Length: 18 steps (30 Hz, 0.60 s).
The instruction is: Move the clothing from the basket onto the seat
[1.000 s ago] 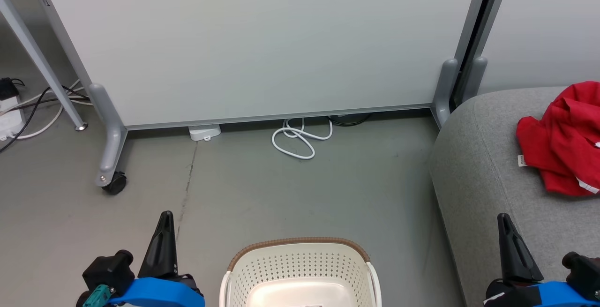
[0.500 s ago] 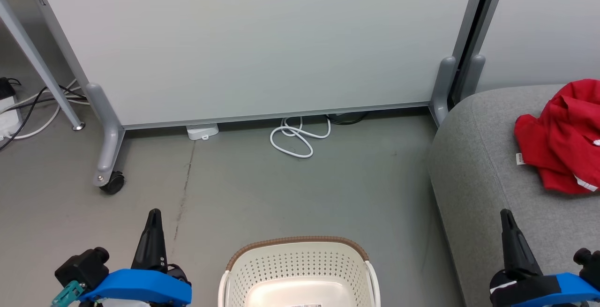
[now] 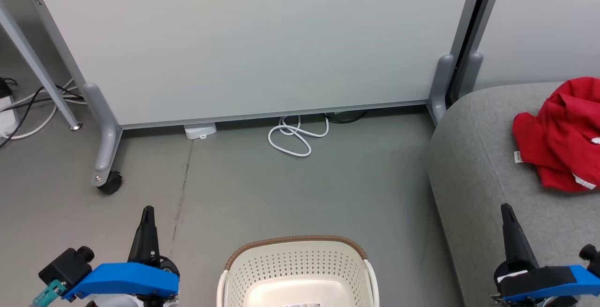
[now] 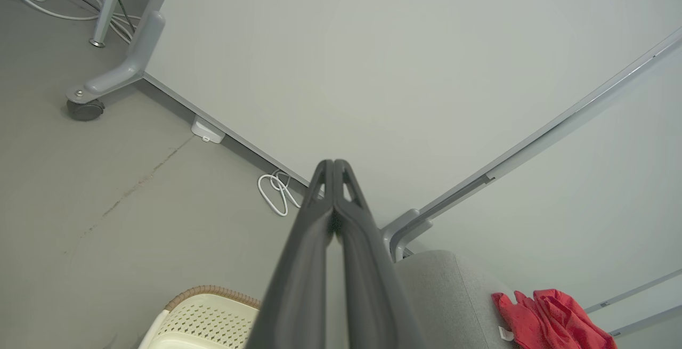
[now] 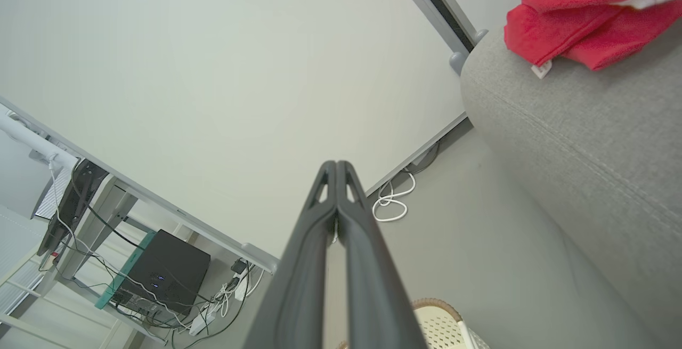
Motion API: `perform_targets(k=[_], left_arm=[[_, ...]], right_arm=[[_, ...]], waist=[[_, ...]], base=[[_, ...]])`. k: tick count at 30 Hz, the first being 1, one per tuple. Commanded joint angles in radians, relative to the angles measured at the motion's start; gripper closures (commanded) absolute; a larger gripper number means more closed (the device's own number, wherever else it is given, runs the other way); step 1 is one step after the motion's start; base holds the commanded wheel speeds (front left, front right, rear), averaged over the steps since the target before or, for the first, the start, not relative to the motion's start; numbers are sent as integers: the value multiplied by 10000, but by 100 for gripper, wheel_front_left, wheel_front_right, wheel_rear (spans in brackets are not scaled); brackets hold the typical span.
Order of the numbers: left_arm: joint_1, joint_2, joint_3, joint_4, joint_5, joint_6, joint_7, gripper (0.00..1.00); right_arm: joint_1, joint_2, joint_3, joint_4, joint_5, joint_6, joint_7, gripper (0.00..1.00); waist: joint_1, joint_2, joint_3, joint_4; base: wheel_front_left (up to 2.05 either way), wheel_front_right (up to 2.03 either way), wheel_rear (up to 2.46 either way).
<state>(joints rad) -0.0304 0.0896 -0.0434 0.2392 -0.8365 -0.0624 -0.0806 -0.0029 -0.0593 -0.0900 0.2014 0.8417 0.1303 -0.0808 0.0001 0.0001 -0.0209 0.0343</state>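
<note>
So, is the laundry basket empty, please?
Seemingly empty: the laundry basket shows a bare base with a label; its near part is cropped.

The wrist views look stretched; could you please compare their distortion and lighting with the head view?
Head view: sharp, evenly lit, no glare, faint shadow beside the grey fabric seat. Left wrist view: wide-angle stretch, the left gripper balloons toward the bottom edge. Right wrist view: same on the right gripper; the bright-red clothing is crisp but cropped.
</note>
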Motion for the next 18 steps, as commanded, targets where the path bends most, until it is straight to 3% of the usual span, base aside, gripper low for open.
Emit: perform_targets(k=[1,18], left_arm=[[-326,1,115,-99,-282,-77,60,100],[-483,-107,526,-60,-2315,-249,577,100]], right_arm=[[-294,-6,-37,-83,291,3,57,100],[-522,21,-97,57,2310,5,578,100]], waist=[[-1,-1,3,-4],[-1,-1,52,-74]], base=[[0,0,0],[0,0,0]])
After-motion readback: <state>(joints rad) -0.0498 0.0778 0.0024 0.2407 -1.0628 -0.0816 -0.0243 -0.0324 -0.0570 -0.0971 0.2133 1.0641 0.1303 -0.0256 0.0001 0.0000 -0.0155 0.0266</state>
